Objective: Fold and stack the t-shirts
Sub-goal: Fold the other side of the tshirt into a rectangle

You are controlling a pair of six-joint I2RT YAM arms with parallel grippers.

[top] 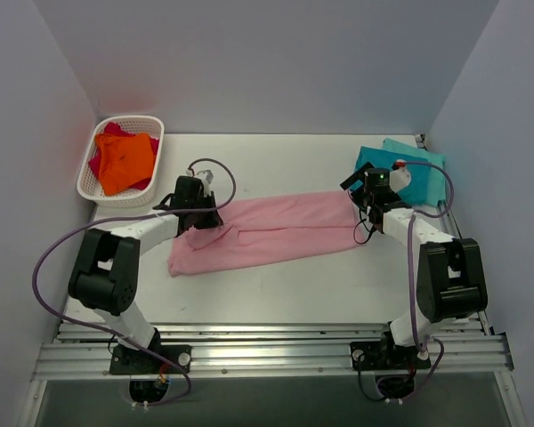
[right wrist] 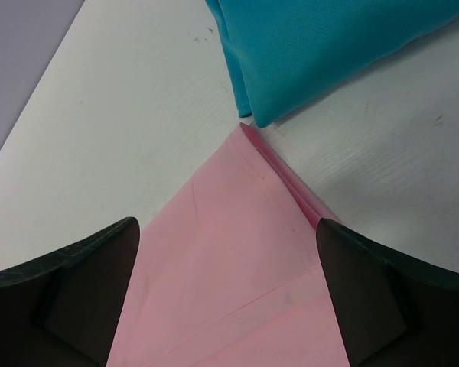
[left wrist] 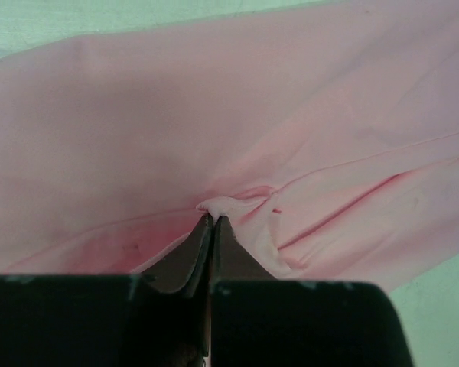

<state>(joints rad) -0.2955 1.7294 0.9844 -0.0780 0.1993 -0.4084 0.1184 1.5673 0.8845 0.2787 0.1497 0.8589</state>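
Pink cotton runs in one long band across the white table: the light pink t-shirt reaches from one gripper to the other. The left gripper is clenched on it. Its two dark fingertips meet, with a small puckered fold of pink fabric pinched between them. Creases fan out from that pinch, ahead of the jaws and off to their right. Cloth fills nearly everything ahead of these jaws, and only slivers of pale table show at the far edge and low on the right.

The right gripper stands released, its fingers spread wide over the shirt's other end. A pointed corner of the pink cloth lies between and just ahead of them, and a hem line crosses the fabric between the two fingers. Whether the fingers touch the cloth cannot be told.

Directly ahead of these open jaws lies the folded teal t-shirt. Its rounded corner sits right at the tip of the pink corner, too close to say whether they touch. From above, the lighter turquoise t-shirt lies with the teal one, beyond the right gripper.

Beyond the left gripper and to its left stands a white basket holding an orange cloth on top of a magenta cloth.
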